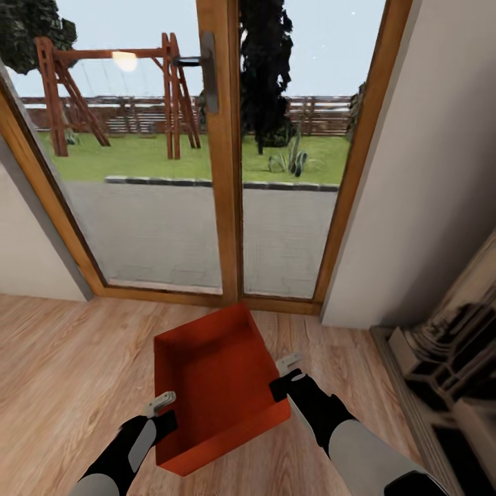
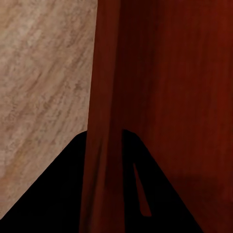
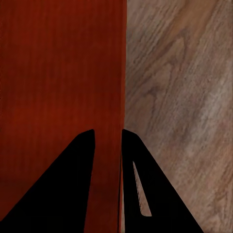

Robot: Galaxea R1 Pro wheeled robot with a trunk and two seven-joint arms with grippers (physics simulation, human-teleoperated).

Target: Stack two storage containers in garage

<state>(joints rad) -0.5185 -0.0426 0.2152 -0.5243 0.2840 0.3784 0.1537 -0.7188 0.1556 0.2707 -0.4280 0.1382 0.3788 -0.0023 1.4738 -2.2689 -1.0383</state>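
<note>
orange-red open container (image 1: pixel 217 386), low walls, seemingly tilted; left gripper (image 1: pixel 164 408), right gripper (image 1: pixel 286 372) pinching opposite walls.

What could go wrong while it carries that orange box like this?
The storage container is pinched only by its thin side walls, the left gripper on one and the right gripper on the other; if the arms drift apart or twist, a wall could slip free. It already hangs tilted over the wood floor, so a drop looks possible. The glass doors stand close ahead, so turning could knock it.
</note>
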